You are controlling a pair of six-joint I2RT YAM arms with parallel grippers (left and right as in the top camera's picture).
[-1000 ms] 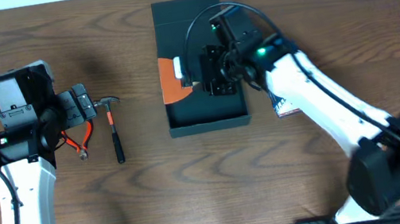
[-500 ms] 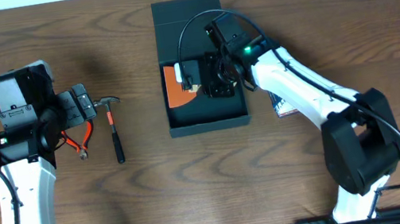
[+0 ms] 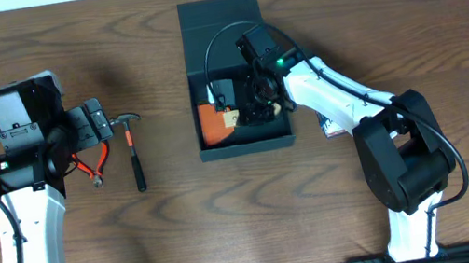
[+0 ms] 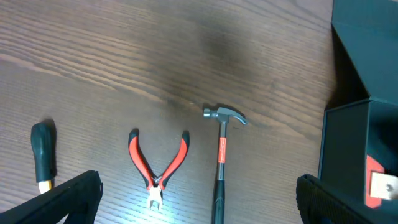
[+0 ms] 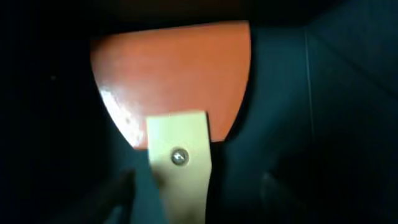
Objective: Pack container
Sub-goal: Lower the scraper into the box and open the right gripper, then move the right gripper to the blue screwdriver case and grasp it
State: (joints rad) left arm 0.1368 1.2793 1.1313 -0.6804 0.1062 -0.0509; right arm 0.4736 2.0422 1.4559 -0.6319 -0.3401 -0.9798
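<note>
Right hand [image 3: 248,110] is down inside the container [image 3: 246,147], which sits at the middle of the bench's [image 3: 232,236] far edge, its lid flap open toward that edge. The fingers flank the pale handle of an orange scraper [image 5: 171,81]; whether they grip it cannot be told in the dark. If the blade ends up propped on the left wall, the lid may not shut, and a careless lift could snag and drag the box. Toward the left edge lie a hammer [image 4: 220,163], pliers [image 4: 158,165] and a screwdriver [image 4: 43,155], with the left hand [image 3: 94,124] above them, spread wide and empty.
</note>
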